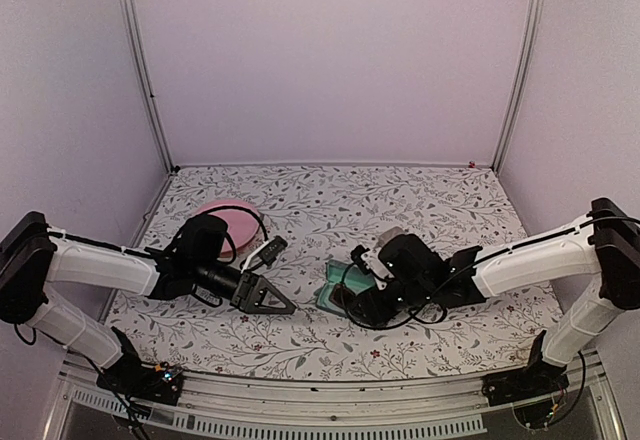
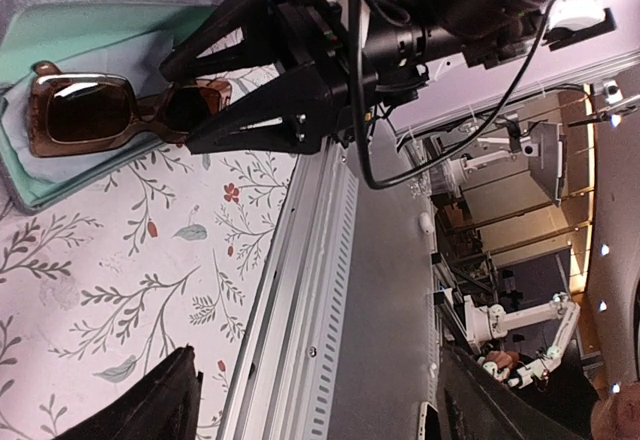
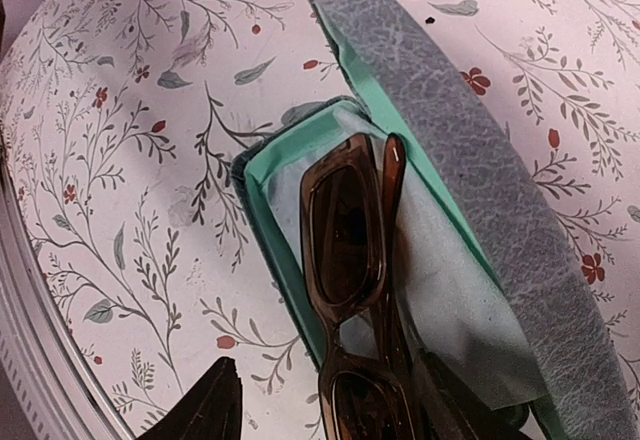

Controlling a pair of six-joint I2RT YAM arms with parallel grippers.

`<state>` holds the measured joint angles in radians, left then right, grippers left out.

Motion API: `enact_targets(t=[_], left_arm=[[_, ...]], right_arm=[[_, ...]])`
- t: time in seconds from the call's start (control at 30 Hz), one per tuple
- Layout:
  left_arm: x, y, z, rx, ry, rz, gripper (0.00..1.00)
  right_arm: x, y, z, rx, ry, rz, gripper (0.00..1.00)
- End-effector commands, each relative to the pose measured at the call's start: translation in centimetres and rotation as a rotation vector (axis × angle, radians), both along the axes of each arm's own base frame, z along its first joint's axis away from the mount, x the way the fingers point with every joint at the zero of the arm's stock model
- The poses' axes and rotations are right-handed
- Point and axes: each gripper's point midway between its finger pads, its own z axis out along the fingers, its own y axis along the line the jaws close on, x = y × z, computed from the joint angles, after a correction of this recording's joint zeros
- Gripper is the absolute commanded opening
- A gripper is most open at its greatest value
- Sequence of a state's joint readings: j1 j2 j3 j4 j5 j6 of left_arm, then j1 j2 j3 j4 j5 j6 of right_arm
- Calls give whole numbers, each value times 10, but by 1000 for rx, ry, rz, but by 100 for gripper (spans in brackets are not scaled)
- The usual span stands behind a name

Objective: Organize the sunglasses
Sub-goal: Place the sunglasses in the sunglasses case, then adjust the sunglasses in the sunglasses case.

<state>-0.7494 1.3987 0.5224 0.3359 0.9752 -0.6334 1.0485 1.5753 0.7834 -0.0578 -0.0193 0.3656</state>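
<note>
The brown sunglasses (image 3: 350, 250) lie in the open case (image 3: 480, 160), lower centre. The right gripper (image 3: 325, 410) straddles them, parted and unclamped. The left gripper (image 2: 320, 395) gapes empty. Closing the case likely remains.

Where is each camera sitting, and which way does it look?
Top camera: high behind the robot, looking down at the table; left arm, right arm, left gripper and right gripper show.
Left wrist camera: on the left arm, looking sideways at the right gripper and sunglasses; own jaws at the bottom.
Right wrist camera: on the right arm, looking down into the open case; own jaws at the bottom.
Shared: both wrist cameras see the sunglasses.
</note>
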Motion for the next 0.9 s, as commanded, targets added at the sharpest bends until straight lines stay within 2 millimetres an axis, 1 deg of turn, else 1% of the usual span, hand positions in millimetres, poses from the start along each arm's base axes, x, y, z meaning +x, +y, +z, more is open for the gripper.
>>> enact_targets(t=[0.0,0.23,0.4,0.67,0.87], left_arm=[[2,2,-1,-10,-5,7,82],[3,1,-1,-11,-1,8,82],[3,0,-1,-14,2,5,82],[3,0,-2,-13,6,1,82],[3,0,-2,-15,7,-2,82]], right_arm=[[-5,-6,7,-127,-80,2,61],[-12,-13,-6,-322,-147,3,65],[-10,-16,-17,-443,-192,-7,68],[-7,-18,-15,-512,-233,-25,69],[-10,-25,-20,-560,-231,-20,69]])
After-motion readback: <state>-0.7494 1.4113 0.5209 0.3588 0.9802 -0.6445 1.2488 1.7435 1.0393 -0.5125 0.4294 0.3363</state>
